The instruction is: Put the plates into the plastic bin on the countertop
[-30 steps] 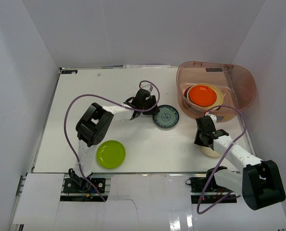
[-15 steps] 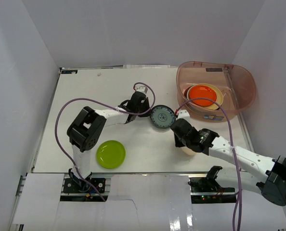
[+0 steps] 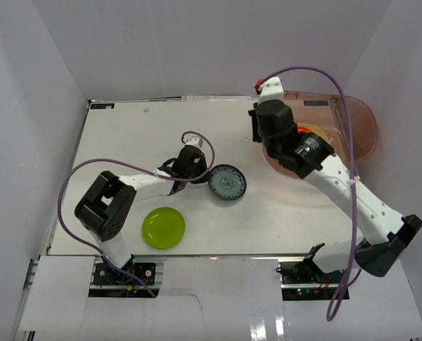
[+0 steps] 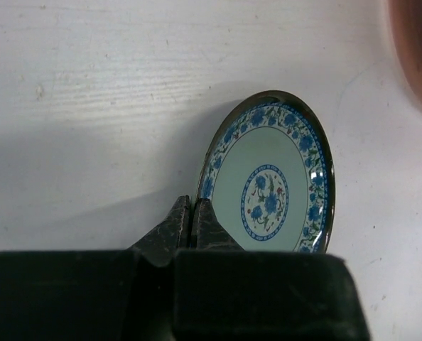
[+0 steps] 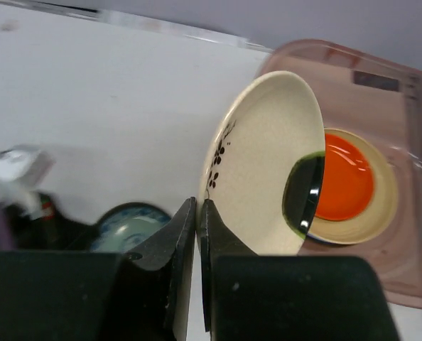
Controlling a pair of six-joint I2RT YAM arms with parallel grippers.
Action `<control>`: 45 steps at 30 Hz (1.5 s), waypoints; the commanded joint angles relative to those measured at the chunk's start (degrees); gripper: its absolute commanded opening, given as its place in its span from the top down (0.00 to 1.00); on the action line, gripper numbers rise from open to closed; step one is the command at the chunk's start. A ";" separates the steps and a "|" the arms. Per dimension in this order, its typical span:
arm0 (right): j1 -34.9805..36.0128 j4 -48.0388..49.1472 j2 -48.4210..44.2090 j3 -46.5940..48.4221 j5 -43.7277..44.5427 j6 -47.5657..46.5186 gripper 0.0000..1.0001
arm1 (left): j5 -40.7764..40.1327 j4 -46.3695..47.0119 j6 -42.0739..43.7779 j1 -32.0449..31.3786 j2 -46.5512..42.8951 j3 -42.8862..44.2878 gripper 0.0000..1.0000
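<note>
Rim of cream plate (image 5: 261, 163) between right jaws, near plastic bin (image 5: 371, 106)

Lime green plate (image 3: 163, 227) near blue-patterned plate (image 3: 226, 182) on countertop (image 3: 126, 135)

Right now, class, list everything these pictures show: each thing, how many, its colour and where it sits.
blue plate: 1, blue-and-white patterned, mid-table, tilted, gripped at its rim
green plate: 1, lime, flat on the table's near left
cream plate: 1, cream with a dark sprig mark, held tilted at the bin's edge
orange plate: 1, orange-red, inside the bin on the tan plate
tan plate: 1, tan, inside the bin
bin: 1, translucent pinkish-brown, far right corner
table: 1, white, grey walls around
left hand: 1, black, shut on the blue plate
right hand: 1, black, shut on the cream plate
</note>
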 commanded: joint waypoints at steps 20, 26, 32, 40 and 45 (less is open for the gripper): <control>-33.50 15.21 15.94 -5.33 -19.08 -8.50 0.14 | 8.52 -4.27 -1.81 0.01 -18.61 8.88 1.00; -35.43 13.26 1.30 -3.47 -25.31 -1.04 0.29 | 8.35 -6.81 -1.37 -1.74 -9.40 23.10 1.00; -35.43 26.00 -20.59 -19.10 -41.66 8.97 0.92 | 5.98 -14.80 2.32 -6.40 7.91 47.19 1.00; -35.26 26.03 -32.23 -27.46 -49.40 12.60 0.91 | 4.13 -22.21 2.41 -7.72 35.86 85.34 1.00; -35.08 24.61 -35.84 -32.46 -53.52 13.30 0.91 | 4.92 -11.66 1.62 -7.72 38.43 83.35 1.00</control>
